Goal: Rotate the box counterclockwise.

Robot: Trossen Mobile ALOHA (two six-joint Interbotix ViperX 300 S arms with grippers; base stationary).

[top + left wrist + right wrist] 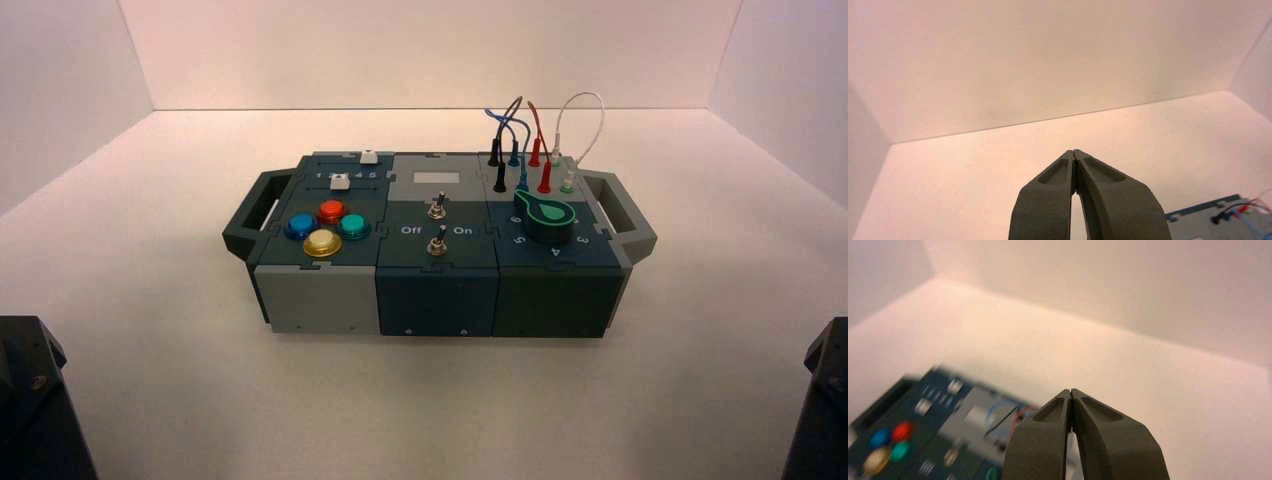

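Note:
The box [440, 290] stands mid-table, a dark teal and grey panel with a handle [255, 212] at its left end and another handle [625, 215] at its right. Four coloured buttons [322, 227] sit on its left part, two toggle switches [437, 225] in the middle, a green dial [545, 215] and looped wires [535, 135] on the right. My left gripper [1074, 152] is shut on nothing, held over bare table; a corner of the box [1218, 220] shows beside it. My right gripper [1070, 391] is shut and empty, held up clear of the box [923, 440].
White walls [430, 50] close the table on three sides. Both arms are raised and moving, the left arm [35, 400] and the right arm [820, 400], well short of the box.

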